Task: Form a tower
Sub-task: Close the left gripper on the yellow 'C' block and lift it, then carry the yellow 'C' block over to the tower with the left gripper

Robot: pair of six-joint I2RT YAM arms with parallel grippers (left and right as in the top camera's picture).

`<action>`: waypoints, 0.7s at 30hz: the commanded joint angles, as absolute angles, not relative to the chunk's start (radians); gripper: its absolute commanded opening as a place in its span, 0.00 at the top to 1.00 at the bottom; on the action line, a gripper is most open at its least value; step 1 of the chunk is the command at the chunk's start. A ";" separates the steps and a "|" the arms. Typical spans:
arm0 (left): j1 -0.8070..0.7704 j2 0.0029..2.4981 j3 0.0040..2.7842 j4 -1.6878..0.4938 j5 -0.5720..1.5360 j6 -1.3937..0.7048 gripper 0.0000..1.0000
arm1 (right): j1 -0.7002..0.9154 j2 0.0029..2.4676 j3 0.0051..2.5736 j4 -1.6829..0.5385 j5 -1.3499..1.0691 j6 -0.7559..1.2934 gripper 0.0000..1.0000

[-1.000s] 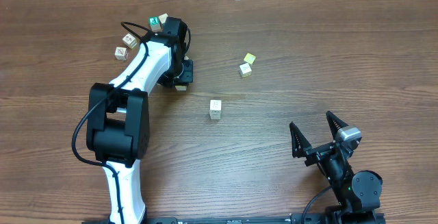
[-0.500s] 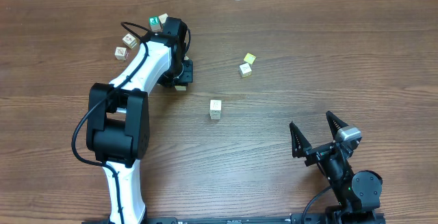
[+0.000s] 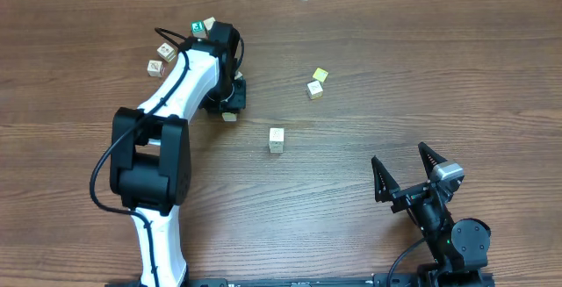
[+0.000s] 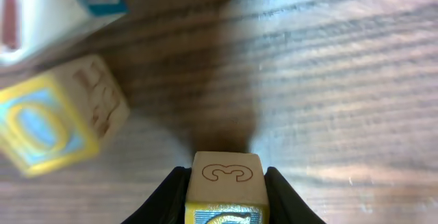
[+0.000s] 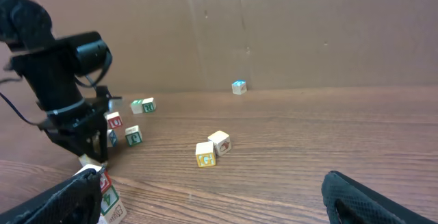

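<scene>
1 cube marked 3 (image 4: 226, 179), pinched by the left gripper (image 3: 230, 111), has edged toward the table (image 3: 395, 76)'s near edge, likely bound for the tower (image 3: 277, 139); right gripper (image 3: 399, 157) sits spread.

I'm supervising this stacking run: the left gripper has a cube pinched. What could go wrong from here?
The left gripper pinches the 3 cube by two sides, so it might twist or slip. The yellow-and-blue cube close by could get knocked. The tower is one cube wide; a skewed placement may topple it.

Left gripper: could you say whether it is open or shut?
Part open: the left gripper presses both sides of the cube marked 3.
</scene>
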State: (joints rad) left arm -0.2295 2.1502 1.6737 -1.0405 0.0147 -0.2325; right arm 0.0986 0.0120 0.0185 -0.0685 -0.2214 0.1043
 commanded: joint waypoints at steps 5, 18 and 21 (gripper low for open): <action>-0.239 1.940 1.781 -1.119 0.019 -0.276 0.75 | 0.094 0.003 0.008 -0.063 -0.222 0.107 0.00; -0.260 1.777 1.781 -1.260 0.023 -0.382 0.77 | 0.094 0.003 0.008 -0.063 -0.222 0.107 0.00; -0.283 1.778 1.781 -1.281 0.027 -0.382 0.79 | 0.094 0.003 0.008 -0.063 -0.222 0.107 0.00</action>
